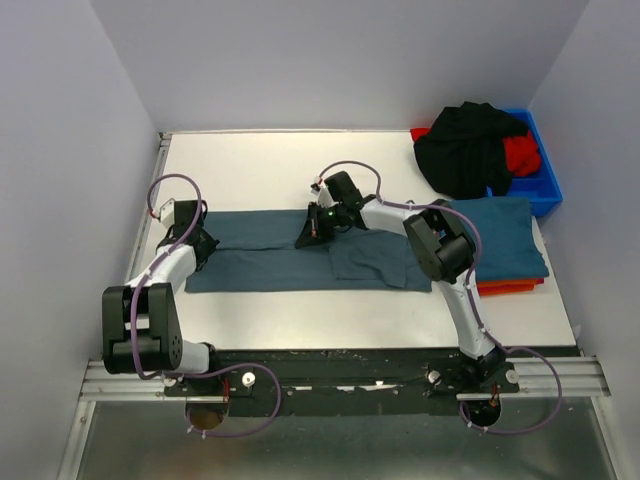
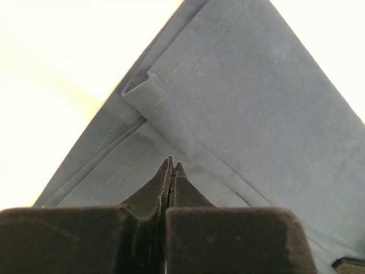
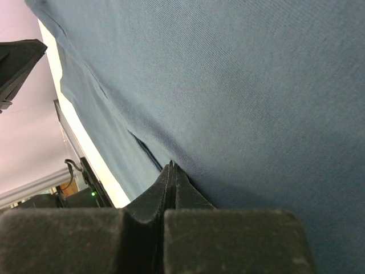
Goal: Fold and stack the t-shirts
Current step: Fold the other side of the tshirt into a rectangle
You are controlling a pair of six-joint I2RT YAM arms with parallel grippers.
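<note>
Left arm [image 1: 165, 265] and right arm [image 1: 385, 212] stretch forward, wrists low (both jaws pinched fully together).

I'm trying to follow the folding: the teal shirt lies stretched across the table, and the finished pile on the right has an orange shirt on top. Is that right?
Not quite. On the right, a blue shirt is on top; the orange one only peeks out beneath it, as the top external view shows. The teal shirt does lie stretched across the table.
</note>
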